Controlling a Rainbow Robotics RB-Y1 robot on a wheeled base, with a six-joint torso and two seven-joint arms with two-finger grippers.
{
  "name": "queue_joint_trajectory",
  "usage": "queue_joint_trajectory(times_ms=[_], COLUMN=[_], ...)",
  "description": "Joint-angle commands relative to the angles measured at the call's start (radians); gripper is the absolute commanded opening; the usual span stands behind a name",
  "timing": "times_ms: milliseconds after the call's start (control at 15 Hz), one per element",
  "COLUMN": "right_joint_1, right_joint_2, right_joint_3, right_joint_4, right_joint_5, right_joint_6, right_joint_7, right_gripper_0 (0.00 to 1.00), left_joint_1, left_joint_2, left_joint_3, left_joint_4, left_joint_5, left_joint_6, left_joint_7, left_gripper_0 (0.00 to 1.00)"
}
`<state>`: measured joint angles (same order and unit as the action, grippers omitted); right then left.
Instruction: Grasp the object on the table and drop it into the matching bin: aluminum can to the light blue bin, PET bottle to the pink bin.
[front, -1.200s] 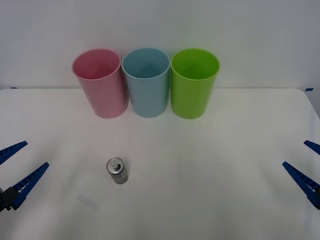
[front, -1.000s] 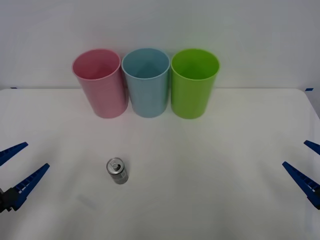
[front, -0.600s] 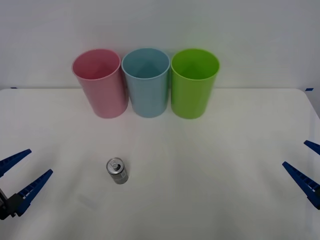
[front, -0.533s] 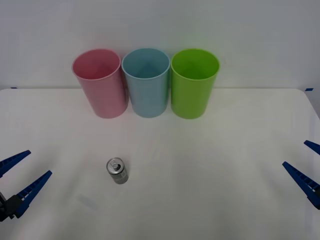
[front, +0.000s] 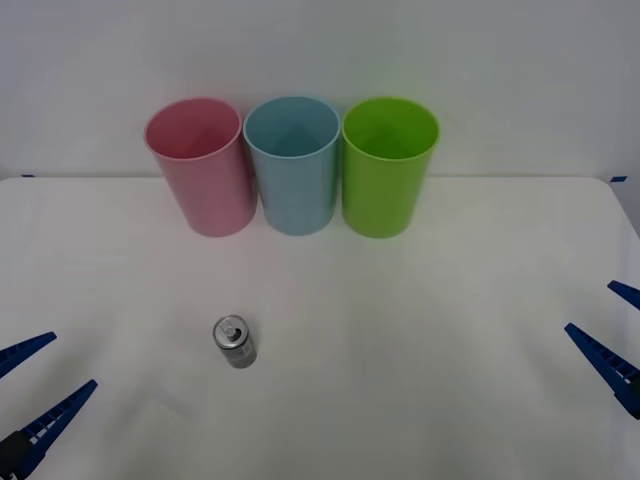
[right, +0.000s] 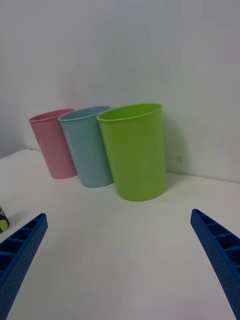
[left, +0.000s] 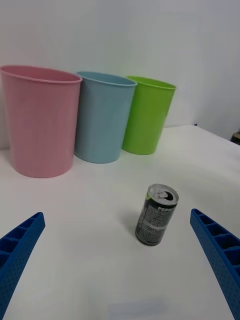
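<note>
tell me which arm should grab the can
Left. The aluminum can stands on the table's left half, nearer the open left gripper than the open right gripper.

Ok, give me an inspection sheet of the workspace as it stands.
Surface: white table, flat, bare around the can.
Job's things: can upright on the table, pull-tab up; blue bin and pink bin upright at the back.
Clutter: green bin beside the blue bin.
Grippers: left gripper open, well above the table at its left edge; right gripper open at the right edge; neither touches the can.
Cables: nothing seen.
Surroundings: plain white wall.
</note>
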<state>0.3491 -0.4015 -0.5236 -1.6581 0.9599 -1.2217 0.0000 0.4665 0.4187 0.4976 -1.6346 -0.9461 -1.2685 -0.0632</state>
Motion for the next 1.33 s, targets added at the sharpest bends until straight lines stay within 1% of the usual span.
queue_joint_trajectory(times_ms=[67,267,400,667,800,1067,1333], right_joint_1=[0.000,0.000,0.000,0.000,0.000,0.000,0.000], right_joint_2=[0.000,0.000,0.000,0.000,0.000,0.000,0.000], right_joint_3=[0.000,0.000,0.000,0.000,0.000,0.000,0.000], right_joint_4=[0.000,0.000,0.000,0.000,0.000,0.000,0.000], right_joint_5=[0.000,0.000,0.000,0.000,0.000,0.000,0.000], right_joint_6=[0.000,0.000,0.000,0.000,0.000,0.000,0.000], right_joint_7=[0.000,0.000,0.000,0.000,0.000,0.000,0.000], right_gripper_0=[1.00,1.00,1.00,1.00,1.00,1.00,1.00], left_joint_1=[0.014,0.000,-0.009,-0.012,-0.029,-0.077,-0.127], left_joint_2=[0.000,0.000,0.002,-0.001,-0.018,-0.089,-0.126], left_joint_3=[-0.018,-0.047,-0.080,-0.149,-0.168,-0.151,-0.151], left_joint_4=[0.030,0.105,0.148,0.164,0.164,0.165,0.176], left_joint_5=[-0.010,-0.023,-0.026,-0.033,-0.039,-0.131,-0.204], left_joint_6=[-0.003,-0.012,-0.020,-0.005,0.003,0.005,0.011], left_joint_7=[-0.101,-0.201,-0.213,-0.216,-0.216,-0.221,-0.230], left_gripper_0=[1.00,1.00,1.00,1.00,1.00,1.00,1.00])
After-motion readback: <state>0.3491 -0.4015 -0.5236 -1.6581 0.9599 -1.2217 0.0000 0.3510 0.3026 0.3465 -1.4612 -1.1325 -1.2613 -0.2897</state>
